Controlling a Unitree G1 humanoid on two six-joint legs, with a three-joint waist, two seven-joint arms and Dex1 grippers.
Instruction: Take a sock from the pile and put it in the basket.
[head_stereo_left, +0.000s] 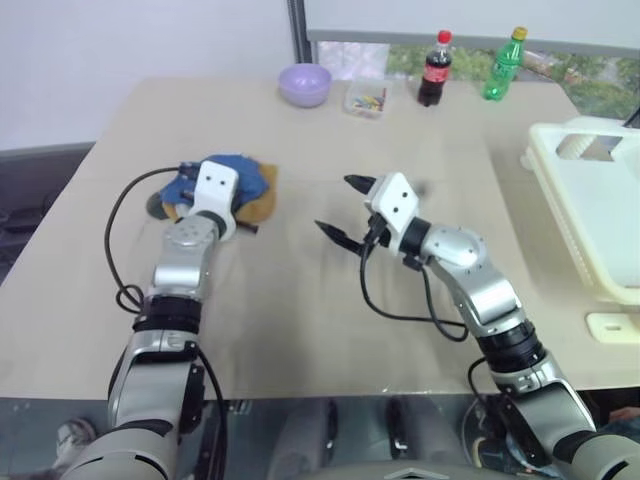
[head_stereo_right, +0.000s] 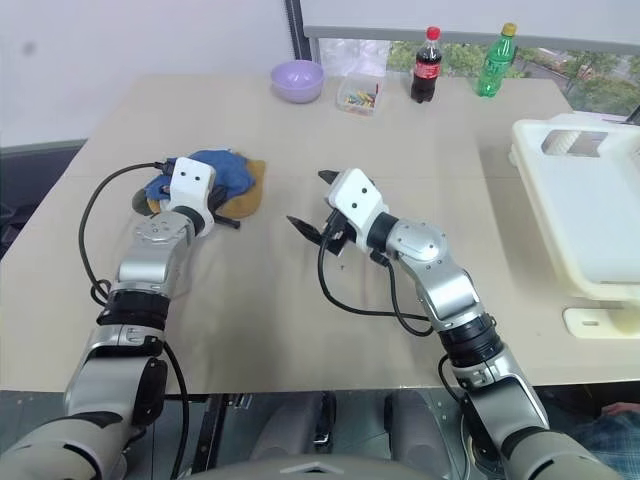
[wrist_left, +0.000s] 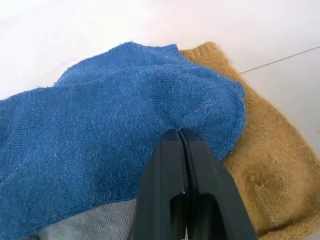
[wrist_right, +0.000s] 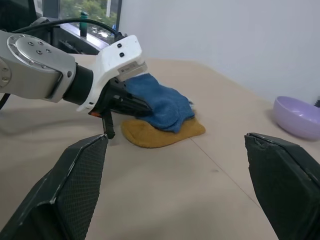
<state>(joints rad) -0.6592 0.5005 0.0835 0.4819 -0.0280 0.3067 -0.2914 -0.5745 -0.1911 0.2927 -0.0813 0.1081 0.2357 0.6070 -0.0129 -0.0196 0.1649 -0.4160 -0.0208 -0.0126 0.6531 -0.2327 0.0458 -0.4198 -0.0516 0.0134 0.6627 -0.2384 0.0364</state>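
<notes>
your right gripper (head_stereo_left: 345, 208) hangs wide open and empty beside the pile (head_stereo_left: 230, 185), your left gripper (wrist_left: 181, 145) is pinched shut on its blue sock (wrist_left: 115, 130), and the basket (head_stereo_left: 590, 210) lies lengthwise far right.

pile (head_stereo_right: 225, 180): blue sock atop mustard, table's left | basket (head_stereo_right: 590, 215): cream-white, table's right edge

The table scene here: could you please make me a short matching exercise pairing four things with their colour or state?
Things:
1. left gripper
2. right gripper
3. basket
4. bowl

Descriptions:
A. lilac
B. cream-white, at the table's right edge
C. shut on the blue sock
D. open, above bare table

Pairs: 1-C, 2-D, 3-B, 4-A
</notes>
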